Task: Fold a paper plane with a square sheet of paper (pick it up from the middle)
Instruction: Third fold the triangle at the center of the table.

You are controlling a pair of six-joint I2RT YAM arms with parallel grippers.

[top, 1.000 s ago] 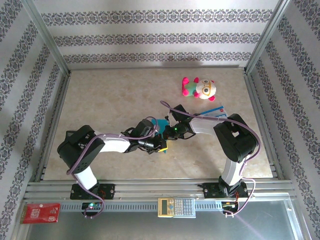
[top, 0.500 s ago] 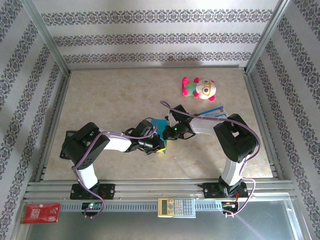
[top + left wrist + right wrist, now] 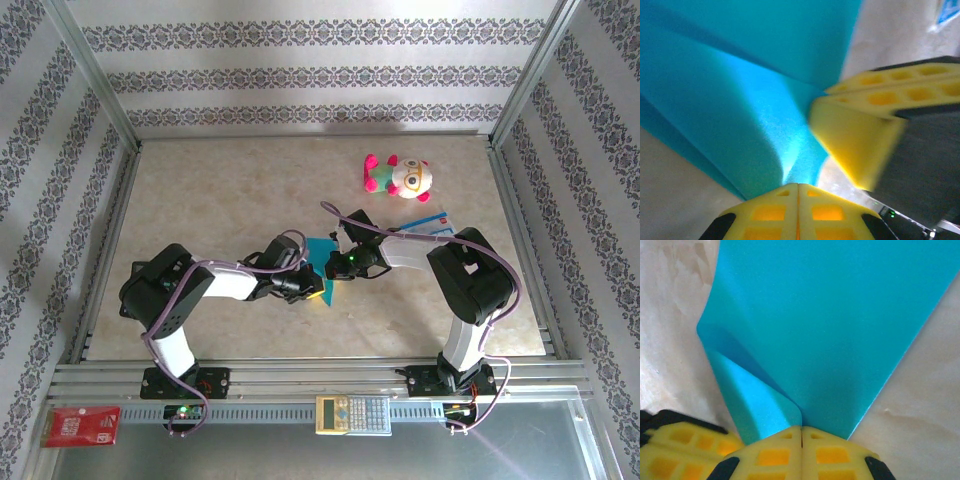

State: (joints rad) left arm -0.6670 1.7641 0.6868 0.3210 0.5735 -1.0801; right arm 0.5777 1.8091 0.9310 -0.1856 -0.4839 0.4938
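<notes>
Beige table [image 3: 200, 190], patterned walls round it. We read this as mid-fold: the paper [image 3: 322, 248] sits near the table's middle, a bit toward the near edge, and there's no dart shape yet. Left gripper [image 3: 798, 186] is sliding over the folded sheet, jaws together with nothing between them. Right gripper [image 3: 801, 429] is closed on a folded-over corner (its wrist view shows two layers, the lower one curling). The two grippers are just beside each other.

Next move, we think: one gripper anchors while the other draws the flap over and presses the crease flat. Edges need aligning before release, and thin paper will likely buckle if both pull.

Around:
- plush [image 3: 400, 177] toward the far right corner
- card [image 3: 430, 224] just beside the right arm
- calculator [image 3: 352, 413] and red pack [image 3: 82, 425] off the table, by the near rail

None of these blocks the paper. The real obstruction is the grippers crowding each other.
</notes>
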